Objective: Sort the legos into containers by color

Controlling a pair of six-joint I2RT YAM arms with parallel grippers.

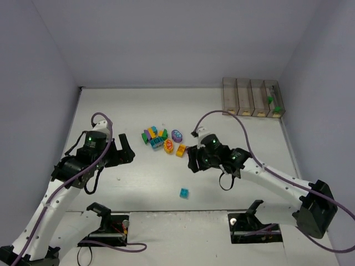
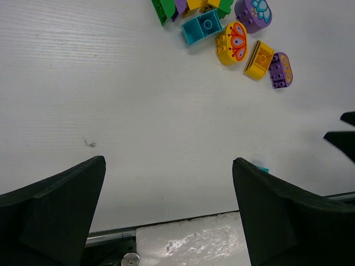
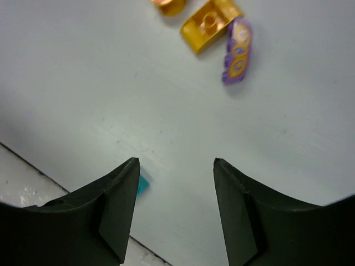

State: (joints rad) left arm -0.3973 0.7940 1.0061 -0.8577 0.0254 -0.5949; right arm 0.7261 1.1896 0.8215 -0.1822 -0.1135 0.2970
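Here, legos clustered on the desk, one teal brick lying apart.
Left hand spread wide, right hand partly spread, both empty above it; containers at the far right corner.

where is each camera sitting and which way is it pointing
top external: above and behind the robot, looking down on the table, lego pile and bins; left arm and right arm show.
left wrist: on the left arm, looking down past the open left claw toward the pile; its two fingers show.
right wrist: on the right arm, looking down at the table; fingers of the open right claw frame the bottom.
shared: both wrist views catch the same yellow brick, purple brick and teal brick.
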